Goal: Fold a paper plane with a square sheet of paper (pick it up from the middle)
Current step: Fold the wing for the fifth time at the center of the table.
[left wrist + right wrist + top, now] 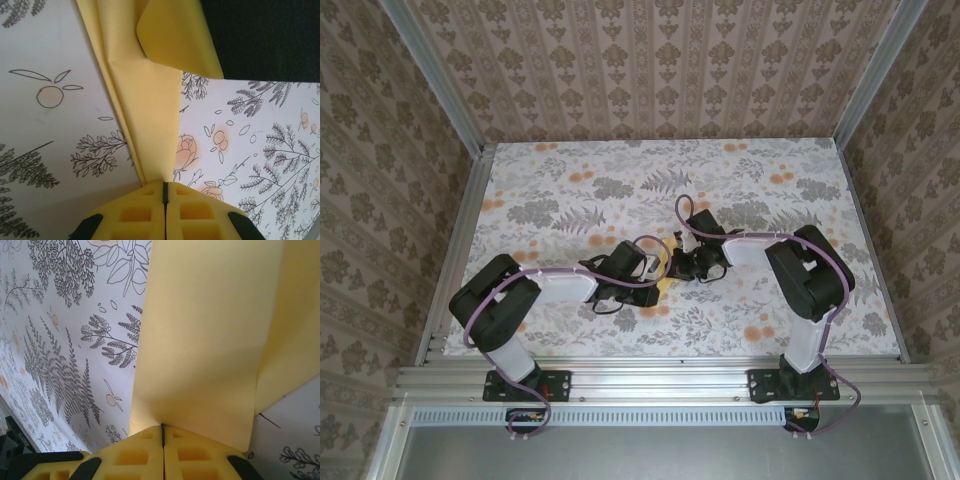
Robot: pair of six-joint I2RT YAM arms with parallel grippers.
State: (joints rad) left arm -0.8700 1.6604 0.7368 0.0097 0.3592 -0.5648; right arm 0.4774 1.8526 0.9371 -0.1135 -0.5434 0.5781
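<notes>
Your left tool [164, 192] and right tool [162, 432] each pinch opposite ends of the folded yellow paper [150, 115]. This grip likely tensions it for creasing.

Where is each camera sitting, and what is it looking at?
Top: high behind the robot, looking down on the flowery table; left arm and right arm show.
Left wrist: on the left arm's wrist, looking along the shut left claw at the yellow paper it pinches.
Right wrist: on the right arm's wrist, looking along the shut right claw, pinching that paper too.
Shared: both wrist views see the paper and table.
</notes>
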